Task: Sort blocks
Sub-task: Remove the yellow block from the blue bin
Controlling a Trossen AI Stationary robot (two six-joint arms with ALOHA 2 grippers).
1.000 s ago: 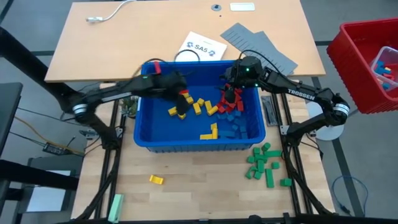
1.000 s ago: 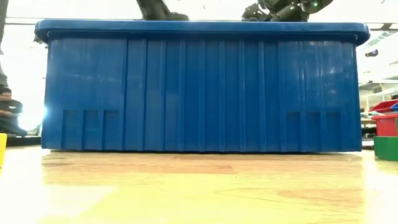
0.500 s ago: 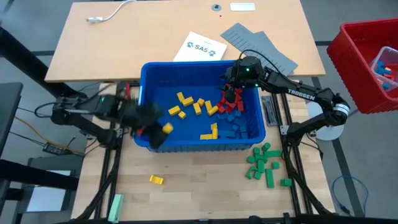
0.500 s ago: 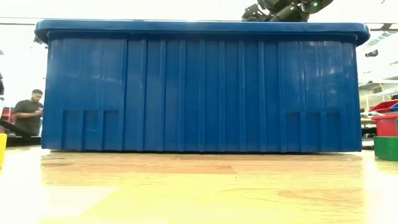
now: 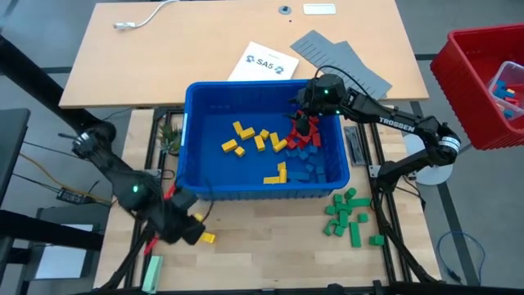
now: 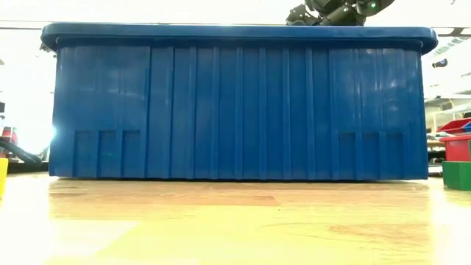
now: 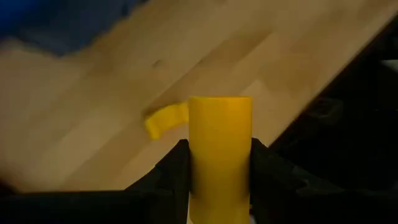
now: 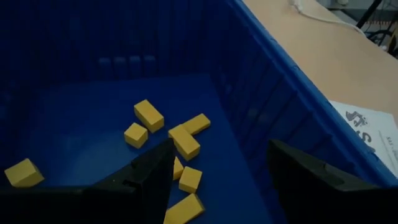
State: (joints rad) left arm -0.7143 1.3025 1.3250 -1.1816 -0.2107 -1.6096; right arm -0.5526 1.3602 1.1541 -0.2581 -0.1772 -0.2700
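My left gripper (image 5: pixel 193 224) is over the wooden table in front of the blue bin's (image 5: pixel 182 156) near left corner. It is shut on a yellow block (image 7: pixel 219 146). Another yellow block (image 5: pixel 205 238) lies flat on the table just beside it and also shows in the left wrist view (image 7: pixel 166 119). My right gripper (image 5: pixel 303 128) is higher than the bin's rim, over the bin at its far right, open (image 8: pixel 217 180), above the red blocks (image 5: pixel 300 141). Yellow blocks (image 5: pixel 252 139) and blue blocks (image 5: pixel 313 169) lie on the bin floor. Green blocks (image 5: pixel 347 215) lie in a heap on the table at the near right. My left gripper pinches the yellow block by two opposite sides (image 7: pixel 196 163) between its two fingers (image 7: pixel 176 169). The block's free end sticks out past the fingertips. The fingers slant down toward the table, and the block appears to be clear of the wood.
A red bin (image 5: pixel 479 82) with blocks stands off the table at the right. Grey ridged panels (image 5: pixel 340 61), a printed sheet (image 5: pixel 264 61) and a white cable (image 5: pixel 139 20) lie behind the blue bin. A pale green bar (image 5: pixel 152 269) lies at the near left.
My left gripper has carried a yellow block up out of the bin, over its left near wall, and down toward the table's near left, beside the lone yellow block. My right gripper has kept still.
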